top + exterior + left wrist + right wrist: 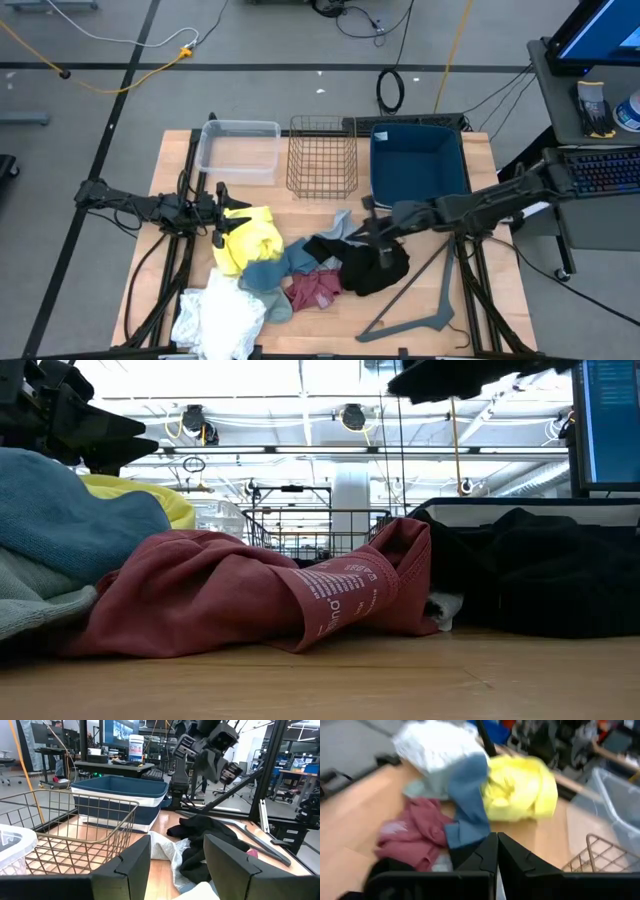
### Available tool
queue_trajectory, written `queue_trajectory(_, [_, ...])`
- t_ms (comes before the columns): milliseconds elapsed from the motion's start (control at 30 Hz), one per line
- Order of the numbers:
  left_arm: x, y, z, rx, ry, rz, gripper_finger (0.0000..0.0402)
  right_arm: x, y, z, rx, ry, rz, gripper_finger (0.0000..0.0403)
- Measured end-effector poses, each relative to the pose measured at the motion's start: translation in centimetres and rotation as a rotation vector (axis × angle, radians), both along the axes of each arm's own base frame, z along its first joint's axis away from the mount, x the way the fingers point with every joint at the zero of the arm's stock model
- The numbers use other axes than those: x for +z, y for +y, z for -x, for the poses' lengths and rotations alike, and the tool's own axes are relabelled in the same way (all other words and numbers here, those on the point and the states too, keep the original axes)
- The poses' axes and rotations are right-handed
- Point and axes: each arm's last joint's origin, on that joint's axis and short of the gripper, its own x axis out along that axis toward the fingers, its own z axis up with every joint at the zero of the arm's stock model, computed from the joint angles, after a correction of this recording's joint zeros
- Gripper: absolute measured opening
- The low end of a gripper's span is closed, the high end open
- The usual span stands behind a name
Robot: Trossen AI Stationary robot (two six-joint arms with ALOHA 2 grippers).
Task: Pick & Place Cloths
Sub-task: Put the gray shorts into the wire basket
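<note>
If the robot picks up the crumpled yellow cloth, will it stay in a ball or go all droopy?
Probably droopy. The crumpled yellow fabric cloth lies in soft folds with no fixed shape, so it would likely sag and hang down. It looks light for its size, being thin fabric. It seems to overlap the teal-blue fabric cloth, so lifting may tug that one along.

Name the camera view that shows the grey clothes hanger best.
The high view: the whole hanger lies on the table's front right. The left wrist view catches only one arm of it beyond the black cloth; the other views miss it.
</note>
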Motion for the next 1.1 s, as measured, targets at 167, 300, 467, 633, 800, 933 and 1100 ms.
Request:
queue_trajectory(167, [0.0,0.0,0.0,0.000,0.001,0.000,0.0184,-0.4,0.6,-2.8,-0.019,0.137,0.018,0.0009])
queue_trajectory(300, [0.0,0.0,0.0,-0.001,0.001,0.001,0.0184,-1.1,0.8,-4.6,-0.055,0.249,0.063,0.0043])
queue_trajectory(467, [0.0,0.0,0.0,-0.002,0.001,0.002,0.0184,-2.8,0.1,-5.8,-0.168,0.366,0.161,0.0121])
queue_trajectory(633, [0.0,0.0,0.0,-0.003,0.002,0.001,0.0184,-4.5,-1.3,-6.3,-0.188,0.457,0.200,0.0202])
queue_trajectory(800, [0.0,0.0,0.0,-0.003,0.002,0.001,0.0184,-5.8,-2.4,-7.1,-0.184,0.487,0.241,0.0247])
queue_trajectory(933, [0.0,0.0,0.0,-0.003,0.003,0.001,0.0184,-7.2,-3.3,-7.6,-0.193,0.526,0.258,0.0252])
queue_trajectory(1100, [0.0,0.0,0.0,-0.003,0.001,0.001,0.0184,-8.9,-4.3,-8.0,-0.181,0.578,0.263,0.0243])
